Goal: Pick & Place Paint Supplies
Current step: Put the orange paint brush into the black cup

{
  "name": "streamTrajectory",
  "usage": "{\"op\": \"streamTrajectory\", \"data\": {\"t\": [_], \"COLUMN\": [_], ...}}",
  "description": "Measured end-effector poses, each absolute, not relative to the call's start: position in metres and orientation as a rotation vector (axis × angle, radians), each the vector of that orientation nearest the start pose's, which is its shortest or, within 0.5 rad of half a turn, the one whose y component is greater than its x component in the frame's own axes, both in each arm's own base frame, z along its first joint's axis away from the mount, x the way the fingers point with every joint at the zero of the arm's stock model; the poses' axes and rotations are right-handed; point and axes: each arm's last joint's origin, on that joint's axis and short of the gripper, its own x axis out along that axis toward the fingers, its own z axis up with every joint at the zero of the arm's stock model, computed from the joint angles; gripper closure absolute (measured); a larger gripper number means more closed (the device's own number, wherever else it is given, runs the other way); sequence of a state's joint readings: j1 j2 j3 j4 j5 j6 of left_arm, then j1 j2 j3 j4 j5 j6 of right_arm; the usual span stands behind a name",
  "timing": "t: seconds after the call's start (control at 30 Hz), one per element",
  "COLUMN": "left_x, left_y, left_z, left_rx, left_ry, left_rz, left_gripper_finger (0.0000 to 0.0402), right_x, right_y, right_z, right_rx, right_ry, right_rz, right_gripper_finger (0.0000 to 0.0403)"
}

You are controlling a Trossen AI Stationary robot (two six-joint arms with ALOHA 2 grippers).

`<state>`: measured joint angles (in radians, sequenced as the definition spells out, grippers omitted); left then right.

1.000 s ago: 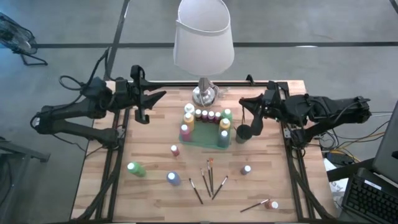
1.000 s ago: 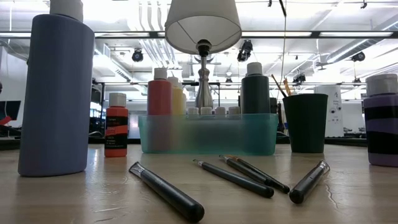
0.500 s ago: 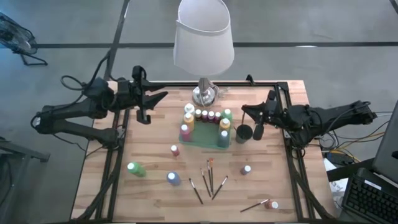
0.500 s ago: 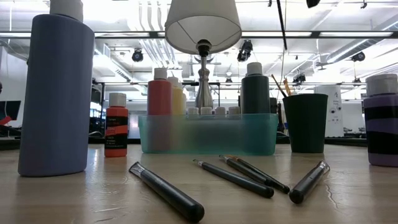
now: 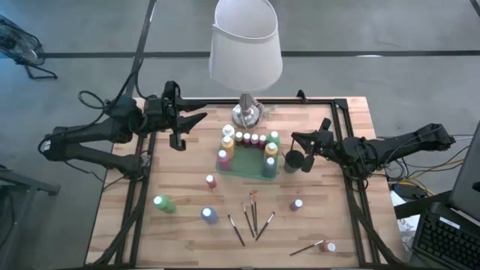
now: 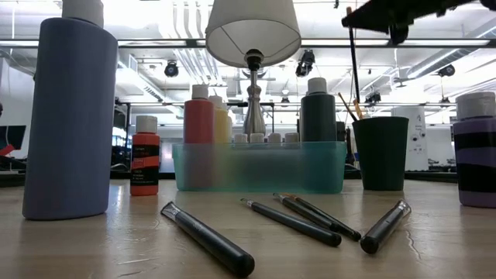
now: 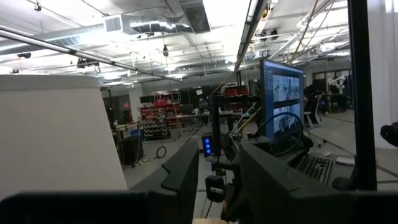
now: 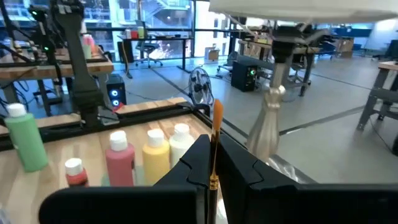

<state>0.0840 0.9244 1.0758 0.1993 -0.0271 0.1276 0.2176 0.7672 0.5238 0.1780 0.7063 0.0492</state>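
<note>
My right gripper [image 5: 295,141] hovers over the dark cup [image 5: 293,160] at the right end of the teal tray [image 5: 247,171], shut on a paintbrush [image 6: 354,70]. The cup [image 6: 380,153] holds other brushes. Capped paint bottles stand in the tray. Loose bottles stand on the table: green [image 5: 163,203], blue [image 5: 209,215] and red [image 5: 211,181]. Several brushes [image 5: 251,214] lie flat near the front. My left gripper [image 5: 196,120] hangs open over the far left of the table, with nothing between its fingers [image 7: 180,180]. My right gripper pinches the brush between its two fingers, just below its orange end [image 8: 214,163]. The fingers lie level, reaching in from the table's right, across the brush. The brush stands upright, orange end up. Its dark shaft [image 6: 356,85] hangs down to the cup's mouth.
A lamp with a white shade [image 5: 246,45] and a silver base [image 5: 246,114] stands just behind the tray. Two more bottles [image 5: 298,204] [image 5: 328,246] and a single brush [image 5: 307,247] lie at the front right. A dark frame rail [image 5: 352,195] borders the table.
My right gripper has come down toward the cup with the brush still upright, and now shows at the top of the low view. The brush's shaft has sunk toward the cup's mouth.
</note>
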Motion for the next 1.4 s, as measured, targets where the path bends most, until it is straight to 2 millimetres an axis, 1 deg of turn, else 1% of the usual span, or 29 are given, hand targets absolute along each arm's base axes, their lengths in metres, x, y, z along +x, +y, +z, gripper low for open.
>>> {"op": "streamTrajectory", "data": {"t": [0.17, 0.43, 0.63, 0.77, 1.03, 1.2, 1.4], "left_x": [0.186, 0.186, 0.186, 0.186, 0.186, 0.186, 0.186], "left_y": [0.016, 0.016, 0.016, 0.016, 0.016, 0.016, 0.016], "left_z": [0.442, 0.442, 0.442, 0.442, 0.442, 0.442, 0.442], "left_rx": [0.136, 0.136, 0.136, 0.136, 0.136, 0.136, 0.136], "left_ry": [-0.332, -0.332, -0.332, -0.332, -0.332, -0.332, -0.332], "left_rz": [0.131, 0.131, 0.131, 0.131, 0.131, 0.131, 0.131], "left_gripper_finger": [0.028, 0.028, 0.028, 0.028, 0.028, 0.028, 0.028], "right_x": [0.168, 0.164, 0.161, 0.158, 0.152, 0.147, 0.143], "right_y": [0.018, 0.018, 0.022, 0.024, 0.022, 0.021, 0.02], "right_z": [0.263, 0.243, 0.223, 0.209, 0.183, 0.171, 0.159], "right_rx": [0.024, 0.083, 0.108, 0.106, 0.086, 0.1, 0.092], "right_ry": [0.047, 0.075, 0.117, 0.149, 0.182, 0.153, 0.175], "right_rz": [-0.49, -0.463, -0.436, -0.425, -0.43, -0.429, -0.432], "right_gripper_finger": [0.039, 0.039, 0.039, 0.039, 0.039, 0.039, 0.039]}}
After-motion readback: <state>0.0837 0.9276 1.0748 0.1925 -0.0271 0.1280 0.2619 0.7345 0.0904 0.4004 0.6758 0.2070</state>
